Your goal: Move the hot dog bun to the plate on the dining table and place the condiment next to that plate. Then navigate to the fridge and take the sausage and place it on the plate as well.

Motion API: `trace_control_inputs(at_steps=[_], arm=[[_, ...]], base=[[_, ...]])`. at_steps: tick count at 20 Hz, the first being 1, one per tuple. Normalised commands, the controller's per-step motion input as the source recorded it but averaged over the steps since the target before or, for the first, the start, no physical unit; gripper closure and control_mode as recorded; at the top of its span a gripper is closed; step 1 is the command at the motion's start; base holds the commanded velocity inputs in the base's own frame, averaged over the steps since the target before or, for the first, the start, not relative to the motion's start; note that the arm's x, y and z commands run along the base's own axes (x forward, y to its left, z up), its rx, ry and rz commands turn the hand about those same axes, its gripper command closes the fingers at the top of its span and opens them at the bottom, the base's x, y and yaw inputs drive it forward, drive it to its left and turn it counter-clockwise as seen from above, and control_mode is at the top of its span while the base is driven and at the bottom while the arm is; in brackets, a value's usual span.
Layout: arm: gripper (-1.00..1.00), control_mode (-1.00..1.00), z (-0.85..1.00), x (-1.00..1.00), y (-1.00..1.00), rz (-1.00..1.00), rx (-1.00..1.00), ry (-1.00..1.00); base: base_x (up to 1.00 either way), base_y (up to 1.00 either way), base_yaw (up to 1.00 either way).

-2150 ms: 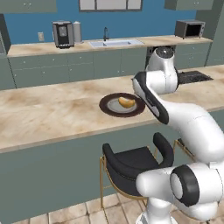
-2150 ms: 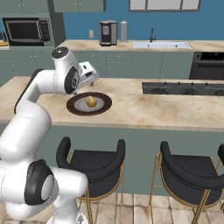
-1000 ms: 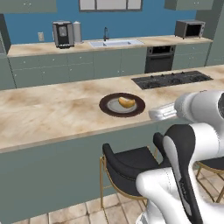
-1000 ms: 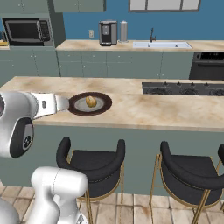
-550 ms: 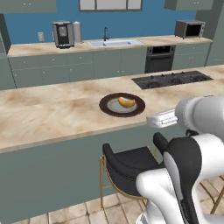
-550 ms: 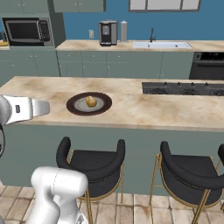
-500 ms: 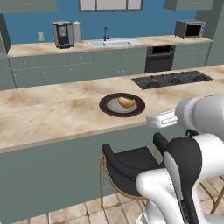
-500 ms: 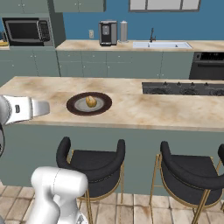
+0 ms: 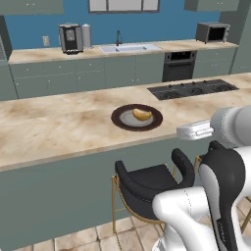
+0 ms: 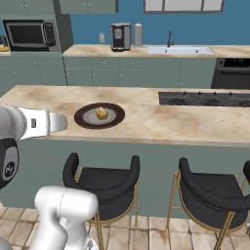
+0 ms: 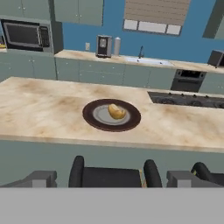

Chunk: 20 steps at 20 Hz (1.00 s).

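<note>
tool (image 11: pixel 111 178) stands wide open and empty, its two grey fingertips (image 11: pixel 38 178) rising at the lower left and lower right of the hand view, well back from the worktop's near edge. in the left base view the tool (image 9: pixel 188 131) juts leftward at the right of the frame, just in front of the worktop edge; in the right base view it (image 10: pixel 57 122) points rightward at the left of the frame, level with the plate but off the worktop.

ahead of it, in the middle of the hand view, the plate (image 11: pixel 89 115) lies flat on the worktop (image 11: pixel 39 109), with the bun (image 11: pixel 116 111) resting on its grey centre. the left base view shows the same plate (image 9: pixel 119 117) and bun (image 9: pixel 142 114) at the centre of the frame, the right base view shows them left of centre, plate (image 10: pixel 83 117) and bun (image 10: pixel 101 113).

below the worktop edge a black chair (image 11: pixel 109 176) sits between the fingertips in the hand view; the right base view shows two such chairs (image 10: pixel 100 183) side by side.

further off, a cooktop (image 10: pixel 205 99) is set into the worktop at the right. along the blue back wall stand a coffee machine (image 10: pixel 117 37), a sink (image 10: pixel 179 50), an oven (image 9: pixel 180 65) and a microwave (image 10: pixel 29 34).
</note>
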Motion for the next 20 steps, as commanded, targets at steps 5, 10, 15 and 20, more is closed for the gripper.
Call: trace_control_inputs(at_steps=[5,10,15,20], arm=[[-1.00,1.00,0.00,0.00,0.00,0.00,0.00,0.00],[-1.00,1.00,0.00,0.00,0.00,0.00,0.00,0.00],[-1.00,1.00,0.00,0.00,0.00,0.00,0.00,0.00],[-1.00,1.00,0.00,0.00,0.00,0.00,0.00,0.00]], base=[[-0.58,0.51,0.00],[-0.48,1.00,0.00],[-0.14,1.00,0.00],[0.00,1.00,0.00]])
